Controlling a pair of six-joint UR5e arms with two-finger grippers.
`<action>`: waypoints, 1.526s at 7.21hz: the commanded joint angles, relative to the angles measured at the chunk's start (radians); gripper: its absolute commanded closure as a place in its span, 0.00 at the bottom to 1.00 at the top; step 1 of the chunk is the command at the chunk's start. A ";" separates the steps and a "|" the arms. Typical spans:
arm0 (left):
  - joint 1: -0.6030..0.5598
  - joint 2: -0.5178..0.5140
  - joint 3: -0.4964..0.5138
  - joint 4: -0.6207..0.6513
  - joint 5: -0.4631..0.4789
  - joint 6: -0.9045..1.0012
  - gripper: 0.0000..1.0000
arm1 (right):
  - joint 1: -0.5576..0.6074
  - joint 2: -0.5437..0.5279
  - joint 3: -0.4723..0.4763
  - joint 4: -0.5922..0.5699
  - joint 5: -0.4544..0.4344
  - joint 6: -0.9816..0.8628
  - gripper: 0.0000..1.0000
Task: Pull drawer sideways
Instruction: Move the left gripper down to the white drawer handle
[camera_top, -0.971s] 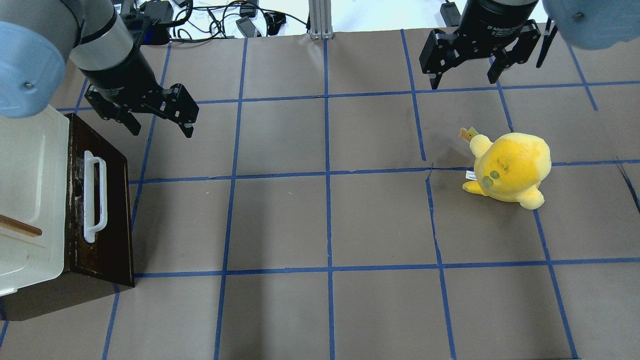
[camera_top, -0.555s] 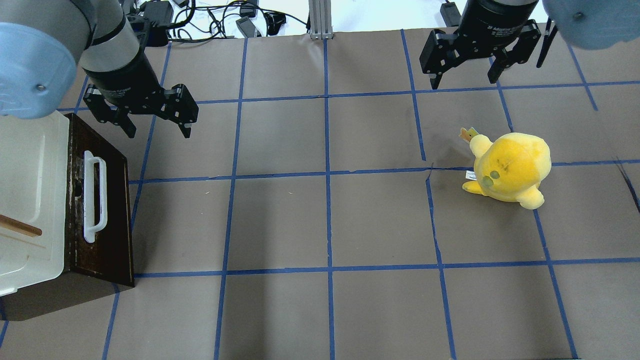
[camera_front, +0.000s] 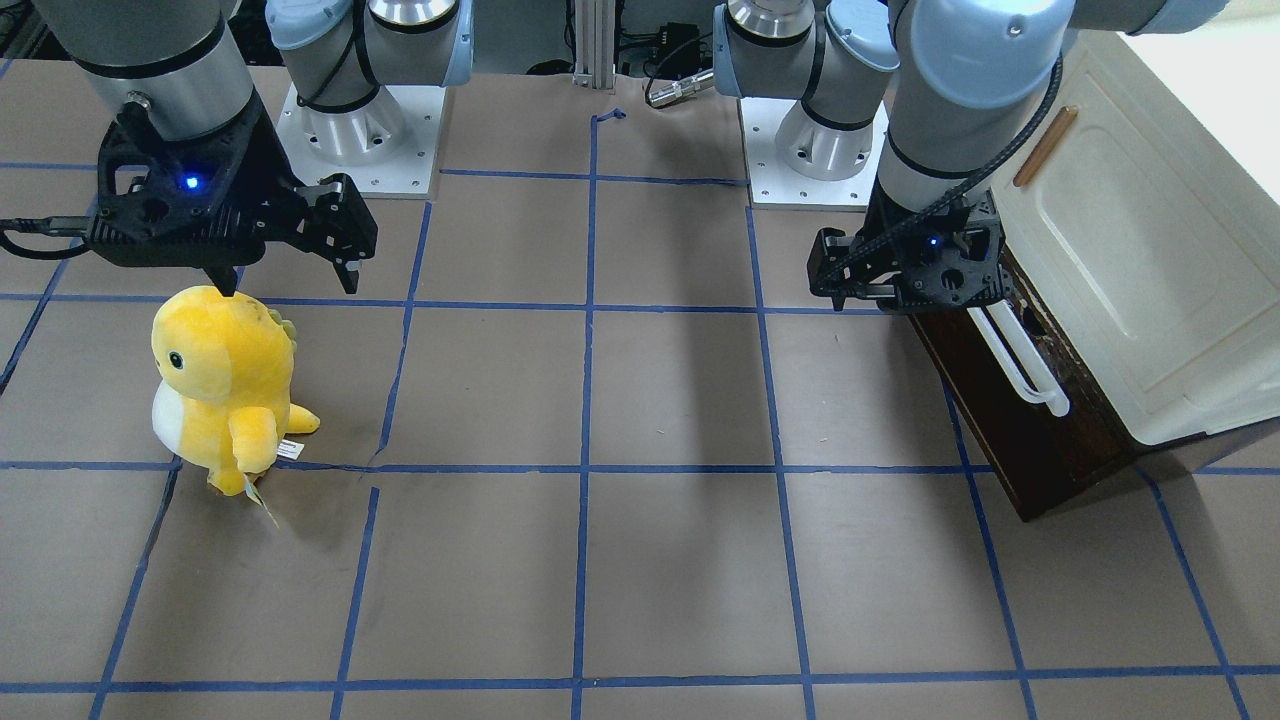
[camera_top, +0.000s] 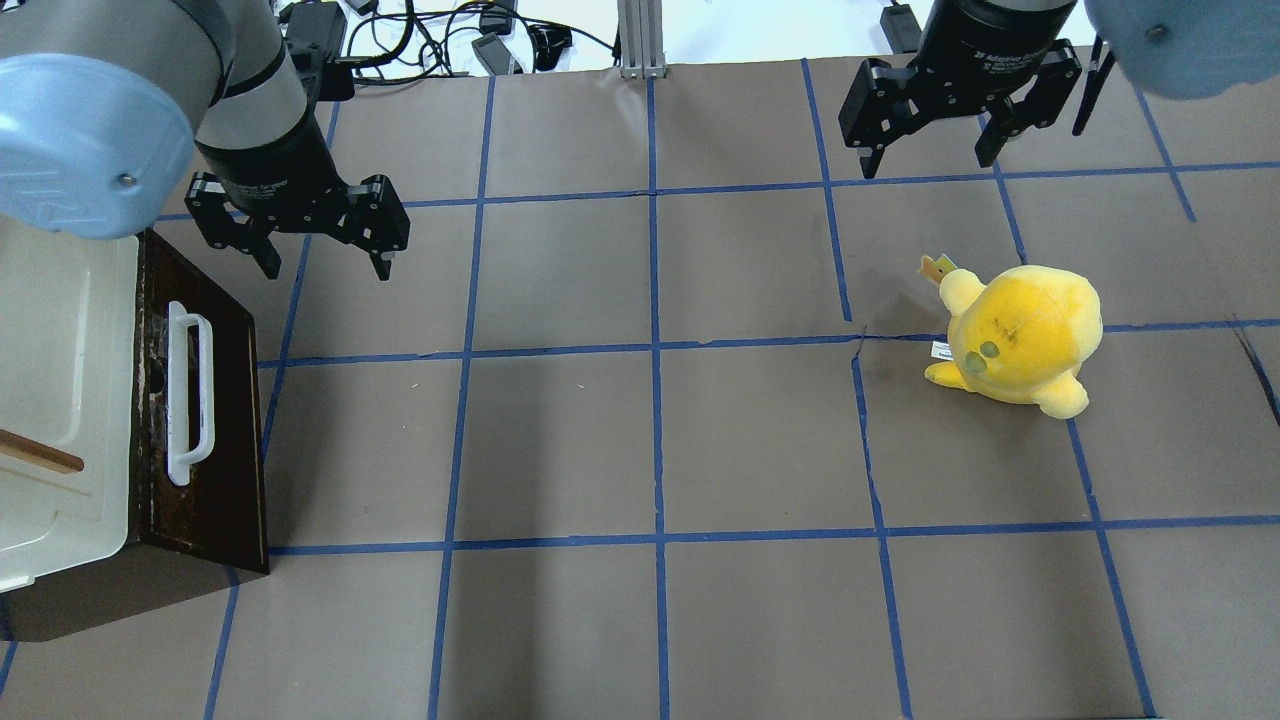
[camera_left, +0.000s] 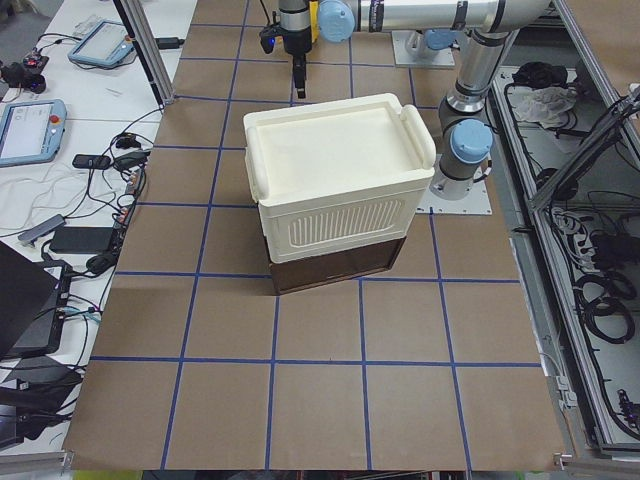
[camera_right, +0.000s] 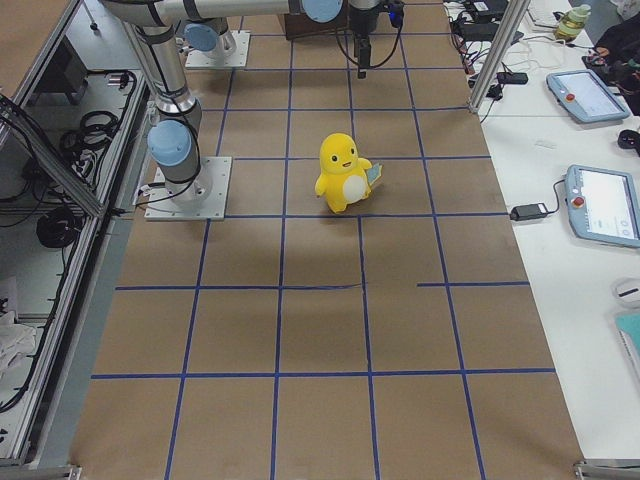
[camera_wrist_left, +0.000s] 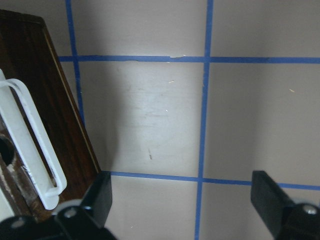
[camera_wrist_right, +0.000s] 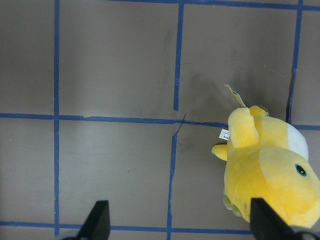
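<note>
The drawer (camera_top: 215, 400) has a dark brown front with a long white bar handle (camera_top: 188, 393) and sits at the table's left side, facing the middle. It also shows in the front view (camera_front: 1010, 440) and the left wrist view (camera_wrist_left: 47, 110). My left gripper (camera_top: 328, 268) is open and empty. It hovers just past the far end of the drawer front, a little to its right, touching nothing. In the left wrist view the handle's end (camera_wrist_left: 37, 150) lies beside one finger (camera_wrist_left: 100, 192). My right gripper (camera_top: 927, 162) is open and empty at the far right.
The cream-white cabinet body (camera_top: 60, 380) with a small brown handle (camera_top: 40, 455) stands over the drawer at the left edge. A yellow plush toy (camera_top: 1020, 340) stands on the right half, below my right gripper. Brown paper with blue tape lines covers the table (camera_top: 650, 450).
My left gripper has shifted slightly downward and turned a little at the wrist, staying open. The right arm, drawer and plush have not moved.
</note>
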 joint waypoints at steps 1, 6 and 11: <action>-0.023 -0.061 -0.045 0.045 0.109 -0.113 0.00 | 0.000 0.000 0.000 0.000 -0.001 0.000 0.00; -0.048 -0.170 -0.134 0.050 0.417 -0.368 0.00 | 0.000 0.000 0.000 0.000 0.000 0.000 0.00; -0.043 -0.252 -0.183 0.060 0.528 -0.596 0.00 | 0.000 0.000 0.000 0.000 -0.001 0.000 0.00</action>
